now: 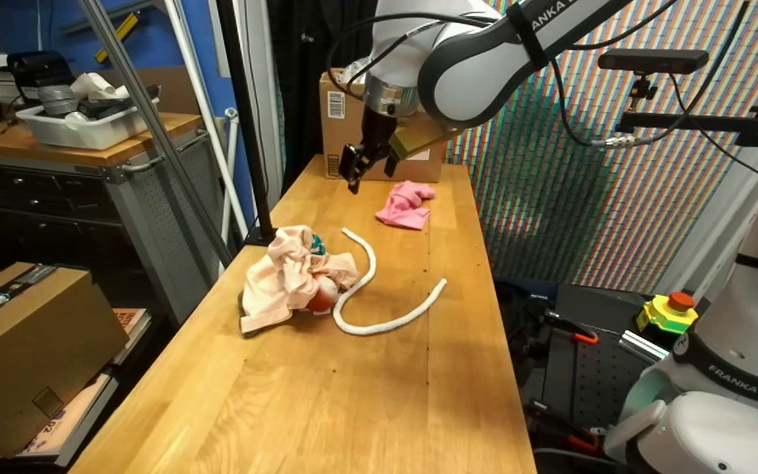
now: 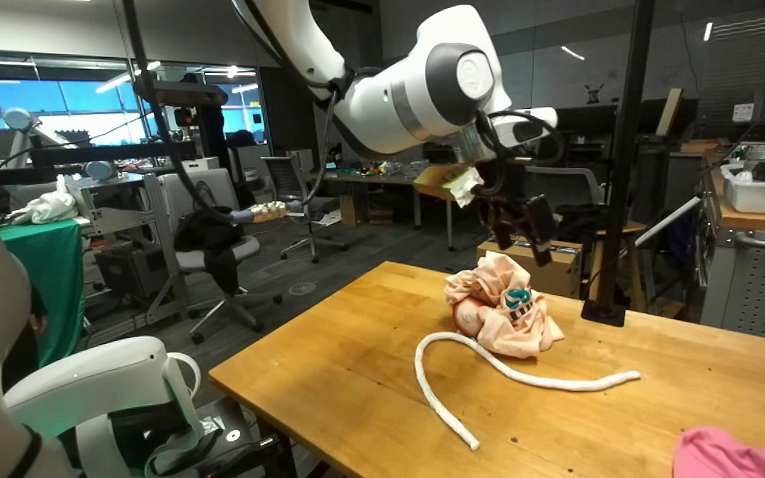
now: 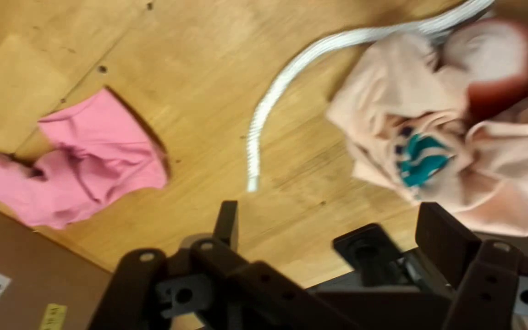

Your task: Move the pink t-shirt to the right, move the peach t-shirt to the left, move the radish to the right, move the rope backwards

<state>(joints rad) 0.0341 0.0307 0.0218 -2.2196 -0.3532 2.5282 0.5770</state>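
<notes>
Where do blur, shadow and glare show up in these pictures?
In the wrist view, the radish and peach t-shirt look blurred; a dark shadow lines one edge of the pink t-shirt; in an exterior view, windows glare white.

Includes, on the wooden table: one pink t-shirt, one peach t-shirt (t-shirts, total: two), one radish, one white rope, one black post, one cardboard box. Adds one gripper.
</notes>
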